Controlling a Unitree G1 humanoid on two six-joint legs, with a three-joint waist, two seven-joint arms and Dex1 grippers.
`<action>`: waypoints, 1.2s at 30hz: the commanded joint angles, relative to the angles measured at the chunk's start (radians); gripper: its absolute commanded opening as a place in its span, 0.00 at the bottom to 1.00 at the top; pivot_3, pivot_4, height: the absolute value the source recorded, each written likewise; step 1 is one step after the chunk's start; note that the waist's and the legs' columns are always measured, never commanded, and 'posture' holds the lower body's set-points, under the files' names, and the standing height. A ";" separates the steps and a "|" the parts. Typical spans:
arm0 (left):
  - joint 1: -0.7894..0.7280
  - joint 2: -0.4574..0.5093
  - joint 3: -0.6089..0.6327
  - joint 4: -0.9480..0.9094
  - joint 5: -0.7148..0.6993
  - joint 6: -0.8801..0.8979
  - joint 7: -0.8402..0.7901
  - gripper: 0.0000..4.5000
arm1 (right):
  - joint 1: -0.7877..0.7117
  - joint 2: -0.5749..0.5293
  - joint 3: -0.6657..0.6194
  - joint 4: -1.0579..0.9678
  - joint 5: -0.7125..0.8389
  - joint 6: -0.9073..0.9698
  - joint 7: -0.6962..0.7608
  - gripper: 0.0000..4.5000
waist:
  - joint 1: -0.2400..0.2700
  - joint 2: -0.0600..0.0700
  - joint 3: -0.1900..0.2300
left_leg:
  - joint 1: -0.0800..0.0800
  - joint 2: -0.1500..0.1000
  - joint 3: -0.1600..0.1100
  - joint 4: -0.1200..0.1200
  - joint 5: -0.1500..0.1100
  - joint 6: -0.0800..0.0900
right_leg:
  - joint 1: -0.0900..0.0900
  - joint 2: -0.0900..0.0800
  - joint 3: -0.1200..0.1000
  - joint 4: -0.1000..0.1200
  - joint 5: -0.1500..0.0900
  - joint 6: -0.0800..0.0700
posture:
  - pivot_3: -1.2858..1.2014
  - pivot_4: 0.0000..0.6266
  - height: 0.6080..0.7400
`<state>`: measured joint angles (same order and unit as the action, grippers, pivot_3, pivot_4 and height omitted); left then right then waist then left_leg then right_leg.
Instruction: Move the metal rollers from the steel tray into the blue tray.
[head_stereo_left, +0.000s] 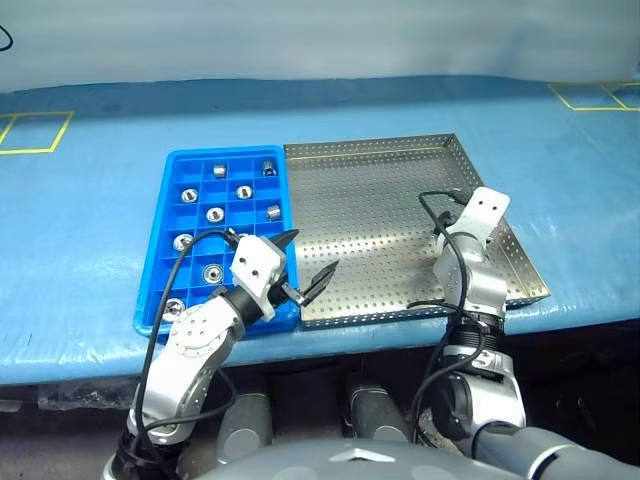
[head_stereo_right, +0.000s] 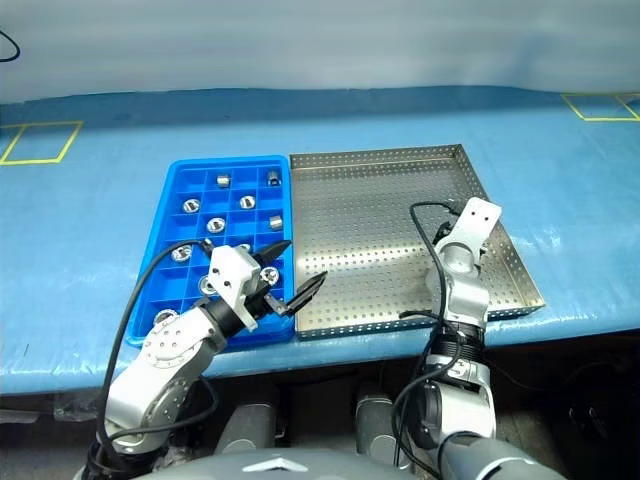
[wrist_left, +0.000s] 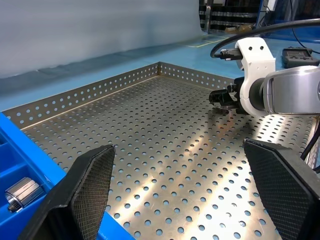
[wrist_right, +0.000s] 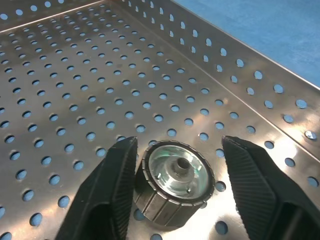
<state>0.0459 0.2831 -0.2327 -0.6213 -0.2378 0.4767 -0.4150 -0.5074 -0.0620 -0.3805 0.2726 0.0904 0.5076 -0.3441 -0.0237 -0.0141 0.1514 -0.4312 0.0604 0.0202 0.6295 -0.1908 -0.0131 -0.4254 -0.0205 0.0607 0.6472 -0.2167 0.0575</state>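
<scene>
Your right gripper (wrist_right: 175, 165) straddles one shiny ribbed metal roller (wrist_right: 172, 182) on the perforated steel tray (wrist_right: 75, 75) floor near its rim: one finger touches it, the other stands apart. Your left gripper (head_stereo_left: 308, 265) is spread wide beside the blue compartment tray (head_stereo_left: 172, 200).

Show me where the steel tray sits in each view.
Left eye view: centre-right, steel tray beside the blue tray.
Right eye view: same place.
Left wrist view: floor beyond the left gripper.
Right wrist view: floor under the right gripper and a metal roller.
Shared landmark: its perforated rim.
</scene>
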 joint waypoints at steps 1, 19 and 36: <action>-0.003 -0.006 -0.003 -0.004 0.000 -0.025 0.002 1.00 | -0.023 -0.020 -0.005 0.007 0.016 -0.024 0.010 0.38 | 0.001 0.000 0.000 | 0.000 0.000 0.000 0.000 0.000 0.000 | 0.000 0.000 0.000 0.000 0.000 0.000 | 0.54 0.24 1.00; 0.107 0.033 0.121 -0.085 0.016 -0.041 0.067 1.00 | -0.003 -0.010 0.477 -0.470 0.103 0.306 0.432 0.38 | 0.007 0.001 0.001 | 0.000 0.001 0.002 -0.001 0.000 0.001 | -0.002 0.001 0.003 0.001 0.000 0.000 | 0.58 0.24 1.00; 0.439 0.052 0.262 -0.354 -0.002 -0.093 0.095 1.00 | -0.019 -0.026 0.811 -0.576 0.272 0.522 0.803 0.38 | 0.097 -0.002 0.002 | -0.002 0.001 0.002 -0.002 -0.001 0.000 | -0.004 -0.002 0.000 -0.003 -0.001 0.000 | 0.66 0.24 1.00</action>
<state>0.4772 0.3376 0.0131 -0.9193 -0.2372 0.4053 -0.3269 -0.5289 -0.0882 0.4081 -0.2572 0.3302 1.0259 0.4216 0.0733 -0.0165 0.1531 -0.4333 0.0614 0.0225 0.6278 -0.1921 -0.0127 -0.4294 -0.0228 0.0598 0.6442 -0.2175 0.0570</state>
